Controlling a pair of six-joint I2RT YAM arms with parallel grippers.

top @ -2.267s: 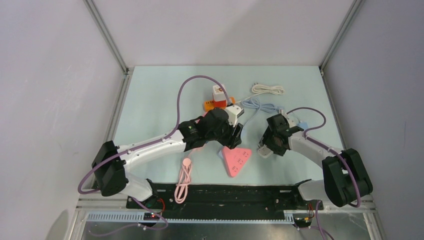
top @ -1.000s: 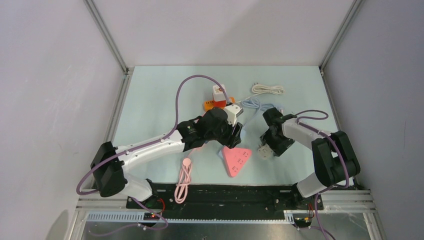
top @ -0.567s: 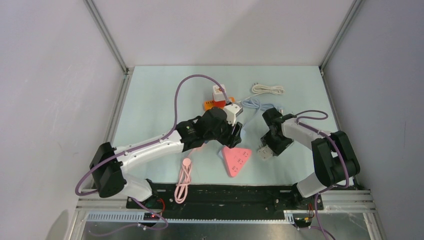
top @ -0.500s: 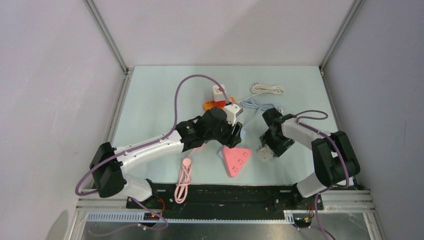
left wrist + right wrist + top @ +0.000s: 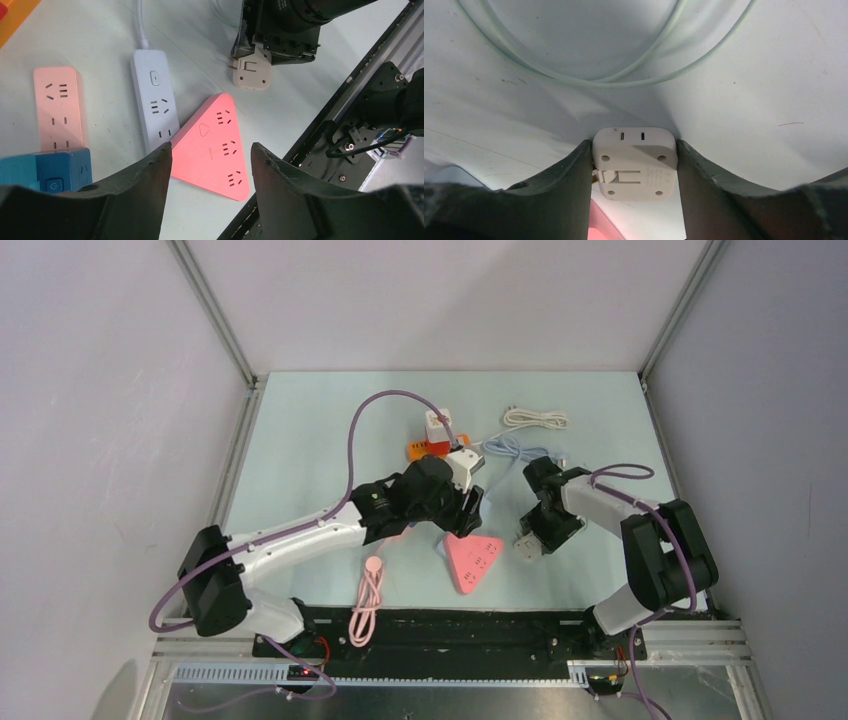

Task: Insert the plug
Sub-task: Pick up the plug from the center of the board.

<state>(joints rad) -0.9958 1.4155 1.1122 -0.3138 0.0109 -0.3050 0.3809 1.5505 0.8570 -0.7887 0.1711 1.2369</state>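
Observation:
The beige plug (image 5: 634, 162) sits between my right gripper's (image 5: 634, 167) fingers, which are shut on its two sides. In the top view the plug (image 5: 527, 543) is low over the table, right of the pink triangular power strip (image 5: 472, 560). In the left wrist view the plug (image 5: 251, 70) shows its metal prongs pointing left. My left gripper (image 5: 210, 149) is open and empty, hovering over the triangular strip (image 5: 215, 140). In the top view it (image 5: 470, 508) is just behind the strip.
A white power strip (image 5: 155, 107), a pink rectangular strip (image 5: 57, 107) and a blue cube socket (image 5: 50, 172) lie under my left arm. An orange and white adapter (image 5: 432, 435), a white cable coil (image 5: 535, 418), a pale blue cable (image 5: 520, 452) and a pink cable (image 5: 368, 595) lie around.
My right arm has folded in, its elbow swinging back and its wrist turning, with the plug shifting slightly left toward the triangular strip. My left arm has hardly moved.

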